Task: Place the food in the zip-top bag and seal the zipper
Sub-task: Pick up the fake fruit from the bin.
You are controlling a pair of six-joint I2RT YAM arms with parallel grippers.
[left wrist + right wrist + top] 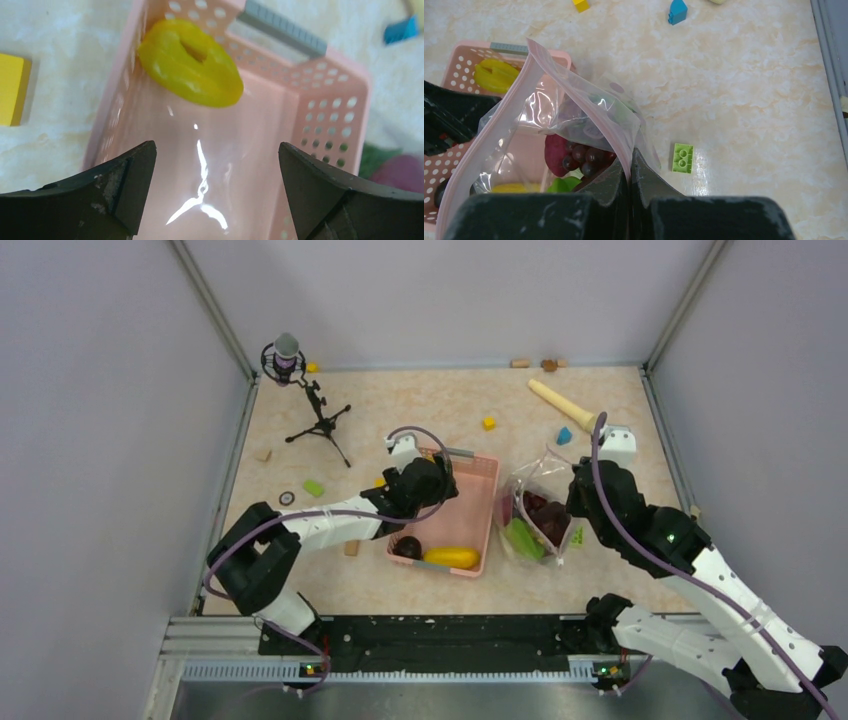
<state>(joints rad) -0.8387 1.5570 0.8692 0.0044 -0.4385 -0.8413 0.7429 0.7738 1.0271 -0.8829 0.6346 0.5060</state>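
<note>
The clear zip-top bag [540,520] [574,115] lies right of the pink basket [470,505], mouth held up. Inside it are dark purple grapes [581,155], a magenta sweet potato [555,152] and a green piece [561,184]. My right gripper [630,160] [590,490] is shut on the bag's rim, on the pinkish zipper [489,145]. My left gripper [217,165] [425,480] hangs open over the basket's far end, nothing between its fingers. A yellow fruit [192,64] rests in the far corner ahead of it. Another yellow fruit [452,557] and a dark piece [406,547] lie at the basket's near end.
A beige rolling pin [565,405] lies at the back right and a microphone tripod [320,425] at the back left. Small blocks are scattered about: green [683,157] beside the bag, blue [677,11], yellow [12,90] left of the basket. Walls enclose the table.
</note>
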